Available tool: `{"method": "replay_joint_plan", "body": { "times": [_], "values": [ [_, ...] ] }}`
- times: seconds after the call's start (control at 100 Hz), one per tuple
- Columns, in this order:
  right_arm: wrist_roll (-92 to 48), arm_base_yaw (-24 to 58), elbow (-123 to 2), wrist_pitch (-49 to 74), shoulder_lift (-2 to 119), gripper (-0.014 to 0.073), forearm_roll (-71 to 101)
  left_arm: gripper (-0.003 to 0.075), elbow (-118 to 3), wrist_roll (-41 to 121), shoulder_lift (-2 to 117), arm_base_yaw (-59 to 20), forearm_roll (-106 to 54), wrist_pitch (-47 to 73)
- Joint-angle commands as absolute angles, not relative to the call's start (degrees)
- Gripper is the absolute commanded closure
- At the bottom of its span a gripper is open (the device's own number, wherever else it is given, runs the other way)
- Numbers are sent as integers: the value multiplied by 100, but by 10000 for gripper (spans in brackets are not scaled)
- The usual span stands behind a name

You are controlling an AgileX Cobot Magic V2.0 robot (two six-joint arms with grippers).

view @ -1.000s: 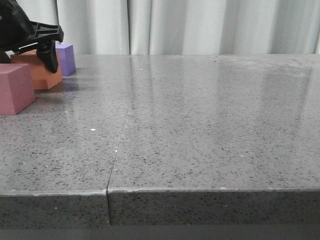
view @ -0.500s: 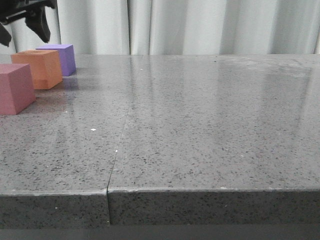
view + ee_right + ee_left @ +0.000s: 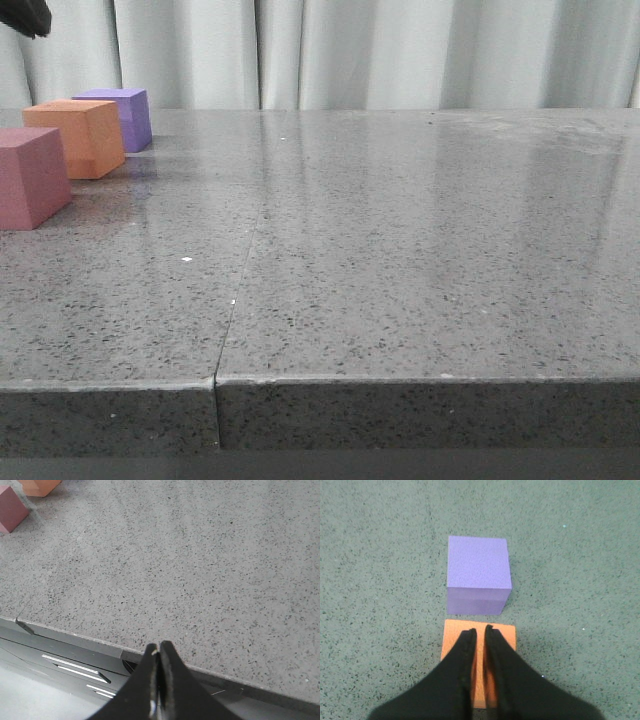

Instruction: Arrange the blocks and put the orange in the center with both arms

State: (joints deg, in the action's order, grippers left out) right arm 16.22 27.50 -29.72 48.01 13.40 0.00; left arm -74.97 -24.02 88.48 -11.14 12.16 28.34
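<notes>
Three cubes stand in a row at the table's far left: dusty pink (image 3: 30, 180) nearest, orange (image 3: 80, 135) in the middle, purple (image 3: 125, 115) farthest. My left gripper (image 3: 25, 15) shows only as a black tip at the top left corner, high above them. In the left wrist view the left gripper (image 3: 480, 630) hovers above the orange cube (image 3: 504, 636), its fingers almost together with a thin gap and holding nothing; the purple cube (image 3: 479, 575) sits just beyond. My right gripper (image 3: 159, 647) is shut and empty over the table's front edge, far from the pink cube (image 3: 11, 509) and the orange cube (image 3: 40, 486).
The grey speckled table (image 3: 400, 250) has a seam (image 3: 240, 280) running from front to back left of centre. White curtains (image 3: 400, 50) hang behind it. A dark frame with slots (image 3: 75, 665) lies below the table's front edge.
My left gripper was open around the orange cube, then rose straight up and almost out of the front view, its fingers drawing together. The orange cube stayed on the table.
</notes>
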Motion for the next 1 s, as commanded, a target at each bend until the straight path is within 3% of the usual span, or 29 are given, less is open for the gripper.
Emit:
{"method": "replay_joint_plan", "body": {
  "times": [0.0,0.4,0.99],
  "values": [
    [1561,2727,-3096,4389,1394,661,-45,741,-7576,-2433,8417,-1147,1250,2470],
    [1561,2727,-3096,4389,1394,661,-45,741,-6470,-2433,7143,-1147,1250,1764],
    [1561,2727,-3096,4389,1394,661,-45,741,-5010,-2422,5409,-1147,1366,1713]
  ]
}}
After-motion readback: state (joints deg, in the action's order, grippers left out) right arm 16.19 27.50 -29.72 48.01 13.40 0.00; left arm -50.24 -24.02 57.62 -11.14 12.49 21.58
